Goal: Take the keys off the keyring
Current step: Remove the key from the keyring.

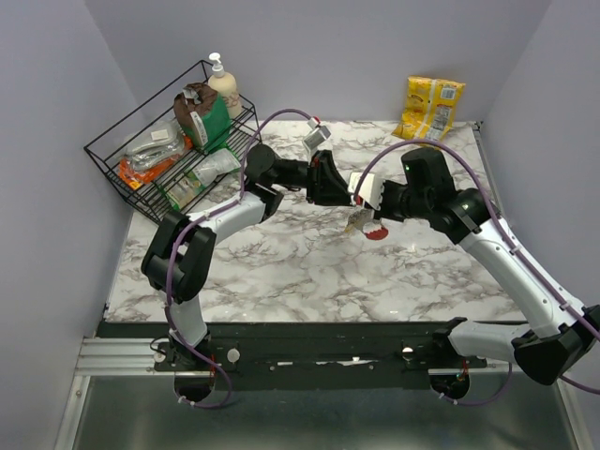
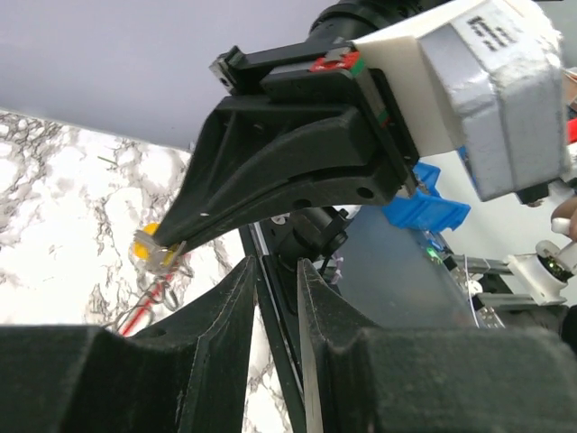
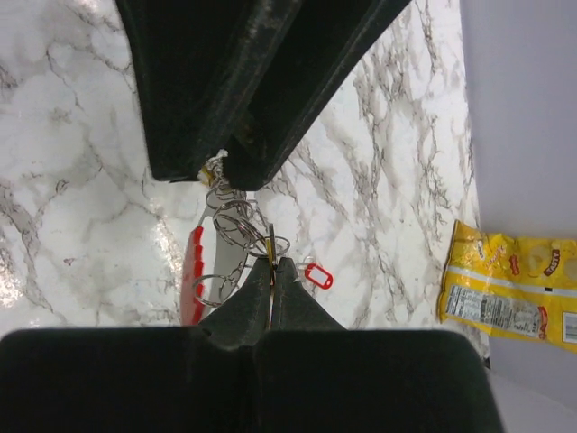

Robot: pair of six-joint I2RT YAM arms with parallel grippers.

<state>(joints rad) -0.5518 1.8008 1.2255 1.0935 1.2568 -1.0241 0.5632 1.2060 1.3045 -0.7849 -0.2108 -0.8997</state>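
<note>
Both grippers meet above the middle of the marble table [image 1: 281,267]. My right gripper [image 3: 273,263] is shut on a thin yellow-headed key [image 2: 149,248], seen edge-on between its tips. From that key hangs a bunch of silvery rings, the keyring [image 3: 236,224], with its red strap [image 3: 192,275] drooping toward the table. In the top view the bunch [image 1: 361,223] dangles under the two grippers. My left gripper [image 2: 275,271] has its jaws apart with nothing between them. In the right wrist view its tips [image 3: 219,170] sit right at the top of the rings.
A small red key tag [image 3: 317,275] hangs with the bunch. A yellow snack bag [image 1: 429,106] lies at the back right. A black wire basket [image 1: 169,155] with packets and a soap bottle [image 1: 223,84] stands at the back left.
</note>
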